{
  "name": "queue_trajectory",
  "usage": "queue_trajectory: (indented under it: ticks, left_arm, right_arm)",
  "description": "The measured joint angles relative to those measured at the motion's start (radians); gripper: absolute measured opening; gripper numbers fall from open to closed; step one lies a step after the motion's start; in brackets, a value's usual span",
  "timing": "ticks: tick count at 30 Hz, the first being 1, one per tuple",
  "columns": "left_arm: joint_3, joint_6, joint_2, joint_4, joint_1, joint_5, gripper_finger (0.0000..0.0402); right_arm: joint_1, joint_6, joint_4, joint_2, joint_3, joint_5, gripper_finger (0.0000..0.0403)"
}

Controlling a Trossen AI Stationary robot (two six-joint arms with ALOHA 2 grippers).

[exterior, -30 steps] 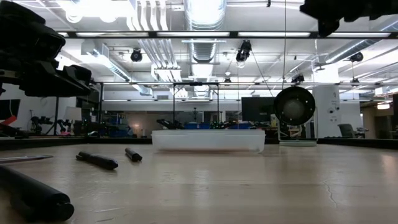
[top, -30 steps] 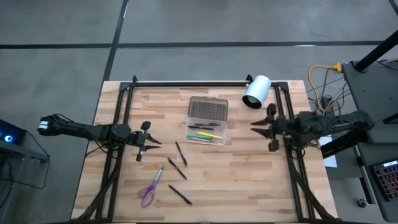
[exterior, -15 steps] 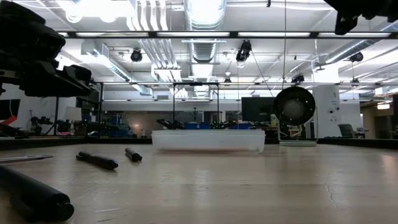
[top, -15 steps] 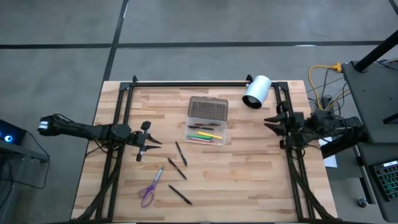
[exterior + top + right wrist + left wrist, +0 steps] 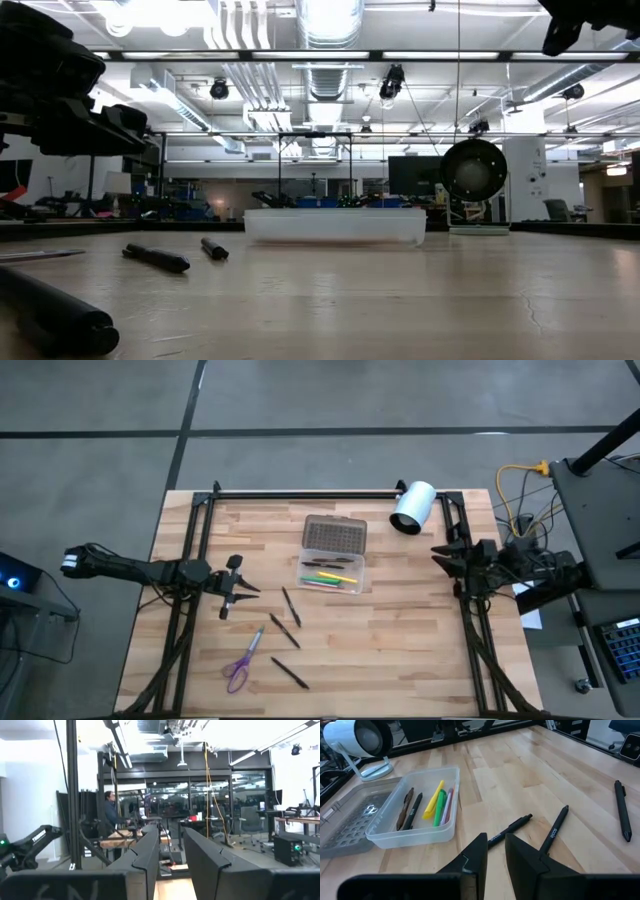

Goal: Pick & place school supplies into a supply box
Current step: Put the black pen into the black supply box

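Note:
The supply box point(image 5: 332, 573) stands open at the table's middle, its dotted lid point(image 5: 334, 535) laid back flat. In its clear tray point(image 5: 417, 810) lie several pens: brown, black, yellow, green, lilac. Three black pens point(image 5: 289, 606) point(image 5: 284, 631) point(image 5: 289, 673) lie on the wood near it. Purple scissors point(image 5: 238, 670) lie closer to the near edge. My left gripper point(image 5: 243, 589) hovers open at the left, pointing at the pens point(image 5: 512, 827). My right gripper point(image 5: 447, 556) stands open at the right edge, raised and tipped upward point(image 5: 170, 855), nothing between its fingers.
A white cylinder lamp point(image 5: 412, 507) stands at the far right corner beside the box. Black frame rails point(image 5: 300, 494) run along the far, left and right sides. A person point(image 5: 109, 812) stands in the room beyond. Bare wood point(image 5: 400, 640) lies at the near right.
My right gripper has drawn back toward the table's right edge and tipped its fingers upward. The left arm, the box and the supplies have stayed where they were.

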Motion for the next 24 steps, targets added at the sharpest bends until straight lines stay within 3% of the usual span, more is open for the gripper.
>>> queue_trajectory:
  ticks: [12,24]
  left_arm:
    - [0.0,0.0,0.0,0.0,0.0,0.0,0.0054]
    - [0.0,0.0,0.0,0.0,0.0,0.0,0.0054]
  right_arm:
    - [-0.001,-0.085,0.099,-0.013,-0.134,-0.002,0.0068]
    - [-0.001,-0.181,0.11,-0.011,-0.202,-0.002,0.0083]
